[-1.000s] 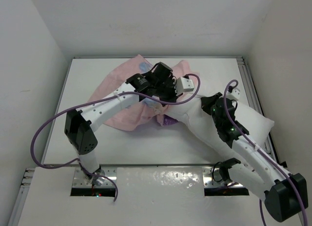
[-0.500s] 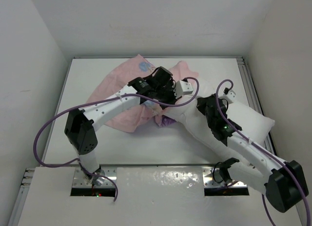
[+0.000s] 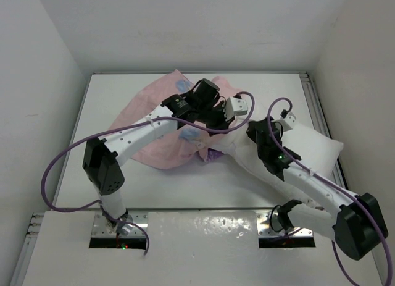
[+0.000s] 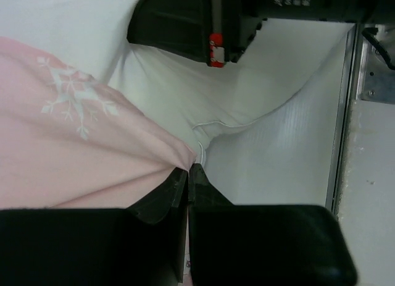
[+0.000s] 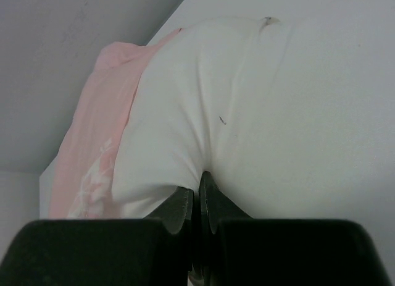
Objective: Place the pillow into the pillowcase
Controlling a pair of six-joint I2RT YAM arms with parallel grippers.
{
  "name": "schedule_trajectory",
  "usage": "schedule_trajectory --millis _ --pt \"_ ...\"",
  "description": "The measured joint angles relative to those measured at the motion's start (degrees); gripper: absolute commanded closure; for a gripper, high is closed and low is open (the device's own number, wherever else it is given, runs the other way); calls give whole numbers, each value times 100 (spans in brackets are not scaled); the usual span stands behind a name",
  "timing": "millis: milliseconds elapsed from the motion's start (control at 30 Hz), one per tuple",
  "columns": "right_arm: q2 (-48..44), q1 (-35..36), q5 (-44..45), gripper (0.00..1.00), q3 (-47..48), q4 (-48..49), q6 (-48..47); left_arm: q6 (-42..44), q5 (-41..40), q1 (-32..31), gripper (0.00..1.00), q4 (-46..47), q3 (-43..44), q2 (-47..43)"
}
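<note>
Moved closer to pillowcase [image 3: 154, 116]: right gripper [image 5: 198, 190], clenched on pillow [image 3: 311, 151] fabric. left gripper [image 4: 187, 175] pinches pillowcase edge. Pillow lies right of pillowcase, near end touching it.

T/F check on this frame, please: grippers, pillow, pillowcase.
1. The left gripper is shut on an edge of the pillowcase. True.
2. The right gripper hangs open above the pillow. False: it is shut, pinching a fold of the pillow.
3. The pillow is fully inside the pillowcase. False: much of it lies bare on the right side of the table.
4. The left wrist view shows pale pink pillowcase fabric with a white snowflake. True.
</note>
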Motion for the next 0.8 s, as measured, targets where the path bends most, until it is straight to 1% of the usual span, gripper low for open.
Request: schedule_trajectory --millis 133,167,233,267,300,333,367,433,467,533,567,600,633,667,700,733,767,800 --pt "-63 155 66 100 -229 203 81 -308 -11 20 100 179 -15 111" --pt "-63 186 50 100 -260 267 31 -356 -13 17 96 199 -15 144" --pt "-63 234 -63 100 -271 334 -282 -409 -98 17 81 208 -17 199" --pt "-63 243 -168 100 -267 337 -435 -422 -146 17 59 208 -26 214" --pt "-63 245 -339 68 -234 245 -616 -393 -203 17 48 216 -55 214" --pt "-63 229 -553 42 -146 52 -763 -417 -243 31 41 214 -81 203" --pt "-70 168 -787 22 -2 -221 -977 -417 -308 52 29 221 -127 190" --pt "-136 42 -1191 3 339 -739 -1340 -404 -452 83 21 208 -214 144" --pt "-195 -72 -1381 1 520 -1014 -1528 -404 -557 114 21 188 -234 116" --pt "-323 -420 -1781 3 931 -1602 -1982 -411 -767 214 19 153 -151 98" --pt "-361 -614 -1932 10 1147 -1849 -2186 -415 -866 278 19 127 -24 120" --pt "-352 -872 -2118 20 1399 -2170 -2411 -437 -1032 350 19 111 181 175" --pt "-293 -1088 -2293 42 1639 -2426 -2603 -455 -1211 398 19 170 365 245" --pt "-175 -1335 -2522 46 1930 -2667 -2806 -505 -1425 437 19 271 603 348" --pt "24 -1593 -2754 43 2269 -2924 -2983 -564 -1609 472 19 420 835 472" --pt "273 -1788 -2940 33 2629 -3141 -3117 -612 -1755 501 19 553 1027 608" --pt "557 -1954 -3067 10 2949 -3287 -3220 -684 -1878 522 19 699 1215 767" --pt "874 -2098 -3174 4 3316 -3464 -3364 -741 -1950 535 18 828 1338 905"
